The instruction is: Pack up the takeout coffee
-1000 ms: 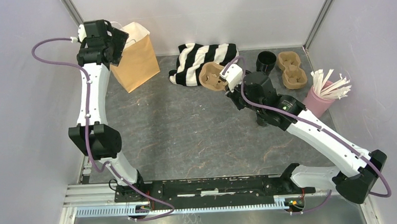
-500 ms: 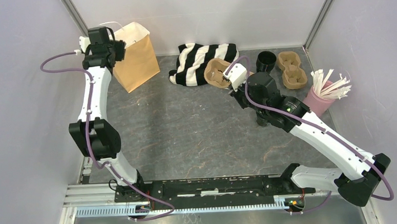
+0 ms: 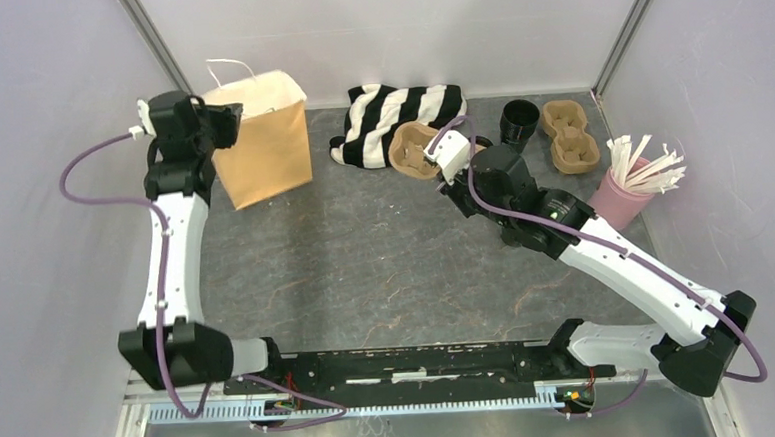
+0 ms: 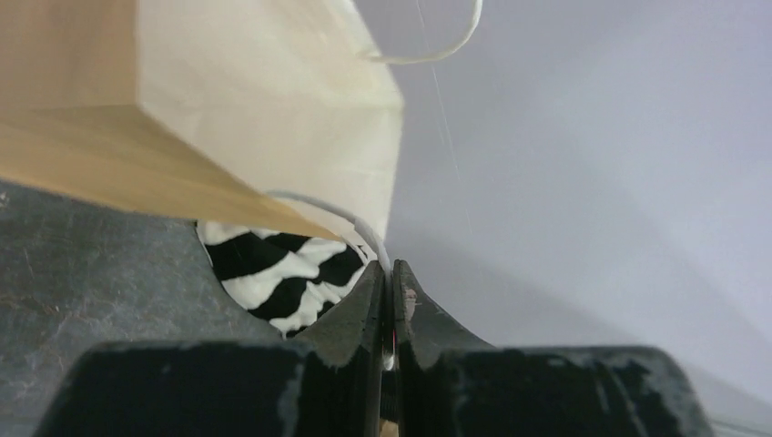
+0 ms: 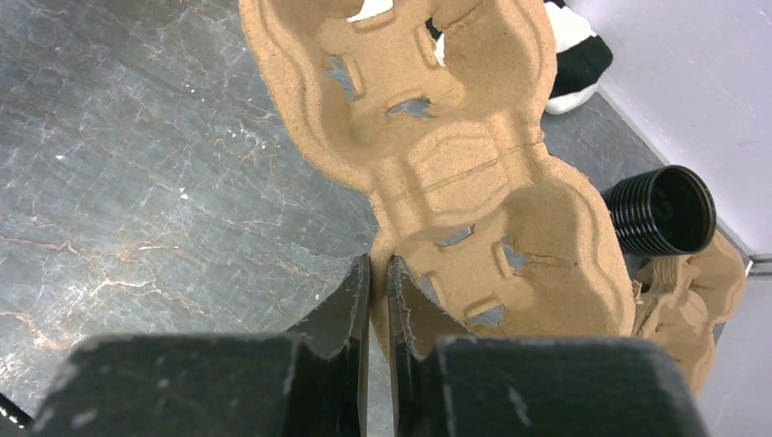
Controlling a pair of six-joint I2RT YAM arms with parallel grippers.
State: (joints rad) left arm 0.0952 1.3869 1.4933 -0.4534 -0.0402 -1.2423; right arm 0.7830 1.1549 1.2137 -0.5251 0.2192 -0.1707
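The takeout coffee is not in view in any frame. A brown paper bag (image 3: 259,135) (image 4: 228,109) stands at the back left. My left gripper (image 3: 230,112) (image 4: 390,273) is shut on the bag's white cord handle (image 4: 364,228), which runs down between the jaws. My right gripper (image 3: 444,165) (image 5: 380,264) is shut on the near rim of a brown pulp cup carrier (image 3: 412,147) (image 5: 455,164), which is held up in front of a striped cloth. The carrier's wells hold nothing.
A black-and-white striped cloth (image 3: 398,113) (image 4: 273,269) lies at the back centre. A lidless black cup (image 3: 520,119) (image 5: 660,211) stands upright beside a second pulp carrier (image 3: 570,136). A pink cup of white sticks (image 3: 627,188) stands at the right.
My left gripper has closed on the bag's handle, and the arm has moved a little nearer, turning the bag. The right gripper kept its hold on the carrier and barely shifted.
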